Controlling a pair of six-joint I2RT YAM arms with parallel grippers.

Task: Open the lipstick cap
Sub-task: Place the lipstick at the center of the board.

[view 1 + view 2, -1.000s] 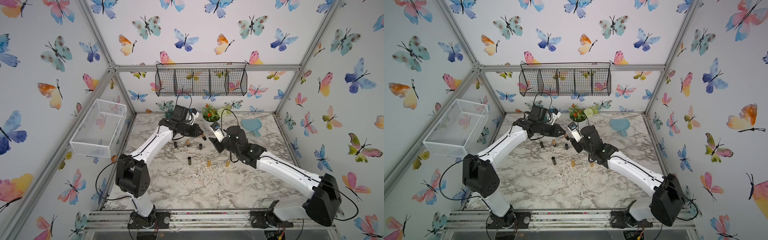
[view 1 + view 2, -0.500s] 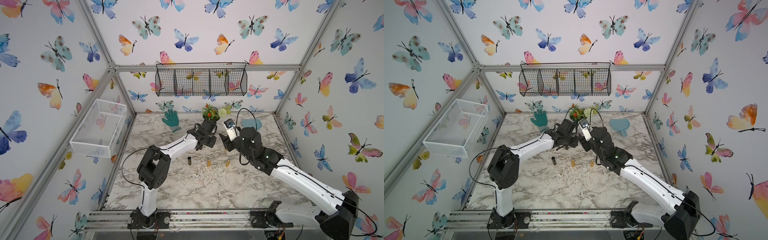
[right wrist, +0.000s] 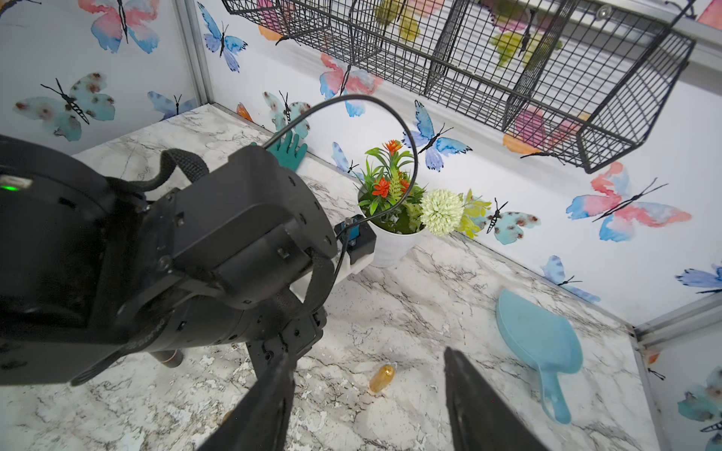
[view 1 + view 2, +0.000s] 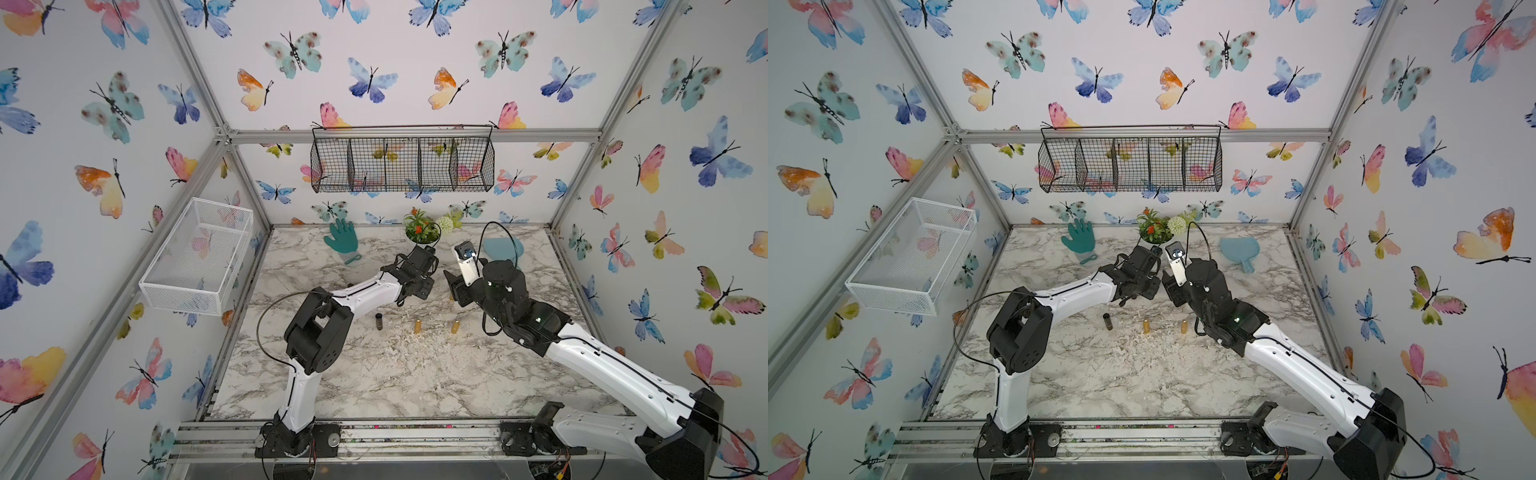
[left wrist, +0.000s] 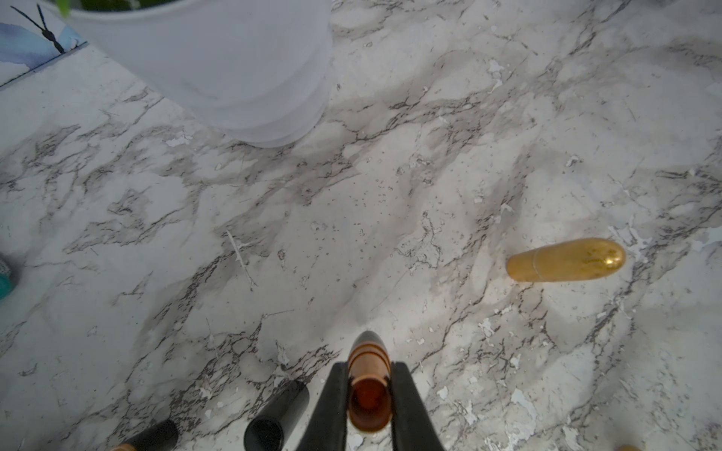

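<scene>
The marble table [image 4: 374, 374] carried everything, and both arms reached over its far half, meeting near the white plant pot [image 5: 234, 78]. The left hand [image 5: 369, 367] was closed narrow on the lipstick [image 5: 369, 375], a copper-coloured tube pinched between its two black fingers [image 5: 336, 394] and held off the table with its dark far end pointing down and away. The end nearer the wrist camera looked hollow, and whether a cap sat on the far end could not be told. The right hand [image 3: 369, 353] stood wide and empty, just beside the left one in both top views. I judged the step to be lowering the tube to the table with the left hand and letting it go. To do it well, the left grip should have stayed firm until the tube rested on the table, and then opened gently, while the right hand kept clear. The tube was short and smooth, so a skewed pull would likely have slipped it from the pinch. The hands were close enough to knock together, so a slow descent suited. A gold tube [image 5: 566, 259] lay on its side near by, and a black cap [image 5: 277, 418] lay just beside the left fingers, both best left undisturbed.
</scene>
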